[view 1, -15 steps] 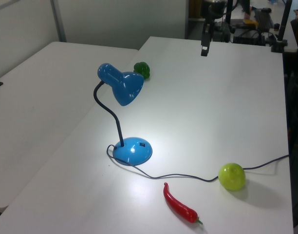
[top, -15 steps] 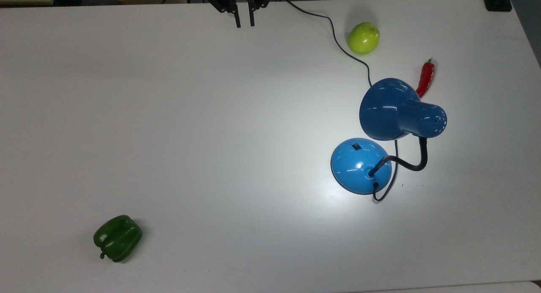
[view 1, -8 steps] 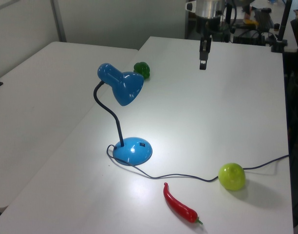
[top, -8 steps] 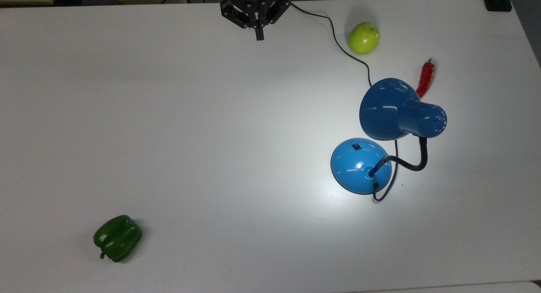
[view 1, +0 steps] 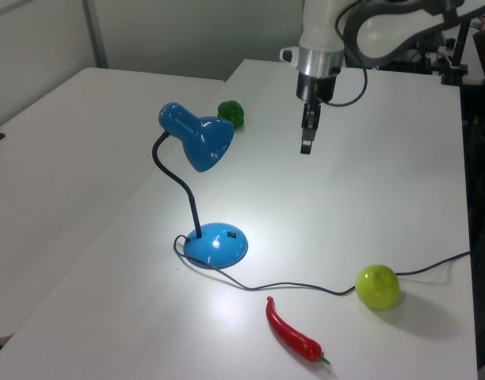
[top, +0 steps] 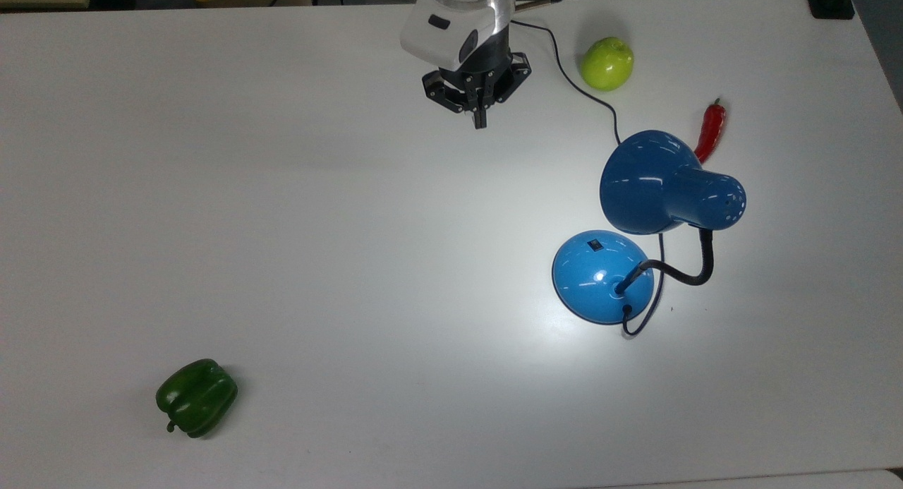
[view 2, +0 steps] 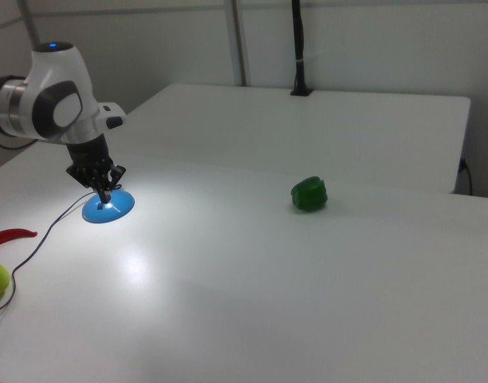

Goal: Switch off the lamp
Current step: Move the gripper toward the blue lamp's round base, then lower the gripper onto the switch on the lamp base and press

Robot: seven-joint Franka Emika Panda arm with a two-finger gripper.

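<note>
Lamp (top: pixel 638 228) lit, unmoved | gripper (top: pixel 480 124) clenched, empty | has come nearer lamp, apart

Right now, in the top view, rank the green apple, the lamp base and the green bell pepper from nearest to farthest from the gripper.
From the gripper:
1. Green apple, toward the top view's right, near the far edge.
2. Lamp base, lower right in the top view, under the shade.
3. Green bell pepper, far off at the top view's lower left.

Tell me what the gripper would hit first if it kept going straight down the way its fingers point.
Most likely bare table. The shut gripper points downward with nothing under it; the lamp stands well off toward the top view's lower right.
</note>
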